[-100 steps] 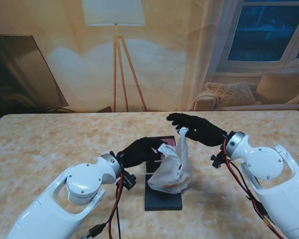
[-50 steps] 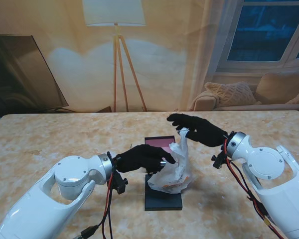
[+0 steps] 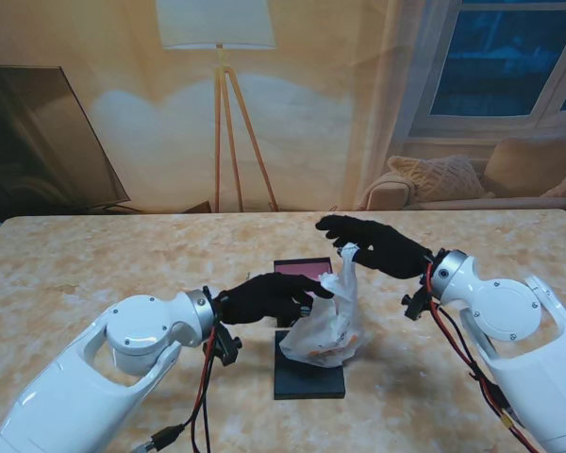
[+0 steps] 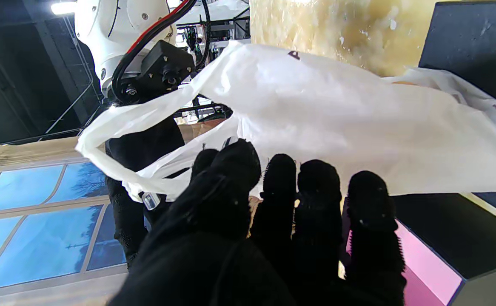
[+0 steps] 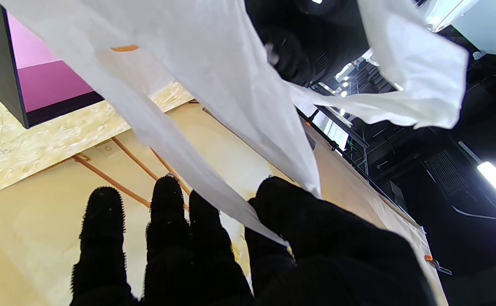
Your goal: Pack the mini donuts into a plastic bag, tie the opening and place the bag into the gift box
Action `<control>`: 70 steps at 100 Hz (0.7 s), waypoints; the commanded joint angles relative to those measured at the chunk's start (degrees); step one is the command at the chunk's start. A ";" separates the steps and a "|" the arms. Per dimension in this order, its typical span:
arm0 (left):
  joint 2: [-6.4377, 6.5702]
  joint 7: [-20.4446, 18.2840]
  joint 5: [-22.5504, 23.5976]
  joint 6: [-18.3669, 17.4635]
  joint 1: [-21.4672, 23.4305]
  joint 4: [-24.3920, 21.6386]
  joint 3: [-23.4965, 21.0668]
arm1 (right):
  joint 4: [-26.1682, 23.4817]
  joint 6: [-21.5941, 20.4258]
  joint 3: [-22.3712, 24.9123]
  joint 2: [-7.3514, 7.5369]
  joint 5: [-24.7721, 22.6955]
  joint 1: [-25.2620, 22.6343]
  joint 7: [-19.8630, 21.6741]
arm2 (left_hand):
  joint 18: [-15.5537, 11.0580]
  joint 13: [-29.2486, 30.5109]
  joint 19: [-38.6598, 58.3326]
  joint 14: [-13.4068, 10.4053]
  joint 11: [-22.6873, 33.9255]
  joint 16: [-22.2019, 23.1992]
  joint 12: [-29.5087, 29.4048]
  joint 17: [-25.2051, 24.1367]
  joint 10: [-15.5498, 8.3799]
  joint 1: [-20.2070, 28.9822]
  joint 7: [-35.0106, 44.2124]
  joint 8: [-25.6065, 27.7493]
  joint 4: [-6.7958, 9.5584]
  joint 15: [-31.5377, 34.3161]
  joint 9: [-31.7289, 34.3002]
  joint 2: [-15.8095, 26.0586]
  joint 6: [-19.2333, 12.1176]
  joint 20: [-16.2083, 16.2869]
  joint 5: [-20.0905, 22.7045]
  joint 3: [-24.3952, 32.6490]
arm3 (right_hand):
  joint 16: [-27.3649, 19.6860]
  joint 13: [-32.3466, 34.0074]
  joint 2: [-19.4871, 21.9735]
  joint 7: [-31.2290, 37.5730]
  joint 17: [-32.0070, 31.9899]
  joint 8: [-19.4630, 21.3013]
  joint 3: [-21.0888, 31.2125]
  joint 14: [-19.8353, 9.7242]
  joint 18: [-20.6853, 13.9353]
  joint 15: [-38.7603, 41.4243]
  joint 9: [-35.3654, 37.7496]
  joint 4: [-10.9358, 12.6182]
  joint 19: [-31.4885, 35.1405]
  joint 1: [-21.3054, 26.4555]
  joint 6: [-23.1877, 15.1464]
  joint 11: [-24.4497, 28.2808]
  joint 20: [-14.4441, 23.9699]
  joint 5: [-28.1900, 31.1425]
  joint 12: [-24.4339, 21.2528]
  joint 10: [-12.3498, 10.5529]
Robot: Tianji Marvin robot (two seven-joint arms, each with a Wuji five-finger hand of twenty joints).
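Note:
A white plastic bag [image 3: 328,326] stands on a flat black lid [image 3: 308,380], with something orange-brown showing through its lower part. Behind it is the black gift box [image 3: 300,269] with a pink inside [image 4: 422,263]. My right hand [image 3: 373,243] is lifted over the bag and part open, with one handle strip [image 5: 214,178] pinched between thumb and fingers. My left hand [image 3: 269,295] reaches in from the left. Its thumb [image 4: 231,170] presses on the bag's upper edge by the other handle loop [image 4: 116,127]. The bag mouth is untied.
The marble-patterned table [image 3: 94,264] stretches to both sides of the box. Red and black cables [image 3: 208,396] hang from my left wrist close to the lid. A floor lamp [image 3: 217,113] and a sofa [image 3: 472,179] stand beyond the far edge.
My left hand has shifted a little at about the same height, by the bag's upper edge. The right hand and the raised handle have stayed put.

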 commanded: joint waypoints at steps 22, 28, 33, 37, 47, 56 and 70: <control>0.04 -1.69 -0.32 0.15 -0.75 -0.38 0.70 | -0.07 -0.58 -0.32 0.32 1.30 0.03 3.21 | -1.61 0.48 -0.26 -1.24 1.10 3.30 4.43 0.10 -0.52 2.49 0.43 -1.15 0.42 1.82 0.62 0.55 -3.59 -0.21 -2.61 0.85 | -0.71 -0.65 -2.82 0.50 -0.66 -0.17 3.62 -0.78 0.41 -1.16 -0.38 -0.18 0.23 -2.70 -1.95 -0.92 -0.76 -0.51 -0.03 -1.09; 0.08 -2.04 -0.47 0.18 -0.95 -0.16 0.78 | 0.08 -0.77 -0.31 0.47 1.59 0.13 3.92 | -1.48 0.65 -0.25 -1.19 1.10 3.48 4.54 0.20 -0.53 2.49 0.23 -1.36 0.37 2.06 0.80 0.70 -3.85 -0.15 -3.08 0.89 | -0.79 -0.83 -3.13 0.50 -0.76 -0.22 3.59 -0.88 0.50 -1.37 -0.53 -0.26 0.12 -2.85 -2.04 -1.09 -0.80 -0.46 -0.09 -1.05; 0.09 -2.09 -0.44 0.21 -1.02 -0.09 0.81 | 0.15 -0.97 -0.31 0.58 1.71 0.20 4.34 | -1.43 0.84 -0.30 -1.20 1.15 3.54 4.62 0.28 -0.57 2.49 0.18 -1.50 0.30 2.12 1.04 0.66 -3.62 -0.13 -3.22 0.70 | -0.85 -0.88 -3.43 0.55 -0.81 -0.23 3.62 -0.85 0.47 -1.50 -0.61 -0.29 0.07 -2.91 -2.06 -1.20 -0.82 -0.30 -0.13 -1.09; 0.11 -2.11 -0.29 0.26 -1.13 -0.03 0.86 | 0.20 -1.10 -0.32 0.65 1.78 0.26 4.64 | -1.42 0.81 -0.32 -1.14 1.05 3.55 4.59 0.29 -0.65 2.49 -0.15 -1.72 0.27 2.06 1.05 0.71 -3.32 -0.12 -3.90 0.45 | -0.88 -0.88 -3.77 0.61 -0.85 -0.25 3.90 -0.84 0.48 -1.59 -0.65 -0.24 0.00 -2.76 -2.19 -1.29 -0.85 -0.16 -0.16 -1.16; 0.10 -2.05 -0.12 0.54 -1.30 0.04 0.96 | 0.30 -1.44 -0.32 0.86 1.91 0.42 5.49 | -1.38 0.65 -0.45 -1.15 0.70 3.56 4.48 0.26 -0.58 2.49 -0.48 -2.07 0.40 1.90 0.84 0.64 -3.07 -0.12 -4.11 0.34 | -1.00 -0.98 -4.33 0.69 -0.91 -0.39 5.90 -0.86 0.48 -1.92 -0.72 0.03 -0.17 -2.80 -2.25 -1.57 -0.91 -0.08 -0.24 -1.06; 0.14 -2.27 -0.05 0.52 -1.49 0.18 1.11 | 0.39 -1.55 -0.49 0.91 1.95 0.56 5.68 | -1.43 0.51 -0.65 -1.15 0.48 3.51 4.43 0.24 -0.59 2.49 -0.57 -2.26 0.50 1.64 0.78 0.57 -3.02 -0.20 -4.01 0.29 | -1.00 -0.92 -4.51 0.67 -0.83 -0.51 7.70 -0.97 0.52 -1.99 -0.75 0.52 -0.16 -2.84 -2.00 -1.64 -0.89 -0.16 -0.24 -1.06; 0.21 -2.79 -0.69 0.05 -1.17 0.18 0.97 | 0.41 -1.23 -0.74 0.83 1.87 0.72 5.48 | -1.41 0.61 -0.82 -1.09 0.13 3.45 4.45 0.27 -0.68 2.49 3.24 -0.37 0.04 1.36 0.92 -0.06 -0.79 -0.23 1.72 0.88 | -0.93 -0.66 -4.22 0.62 -0.72 -0.59 7.70 -0.86 0.50 -1.85 -0.70 0.54 -0.08 -3.21 -1.48 -1.51 -0.85 -0.23 -0.17 -1.02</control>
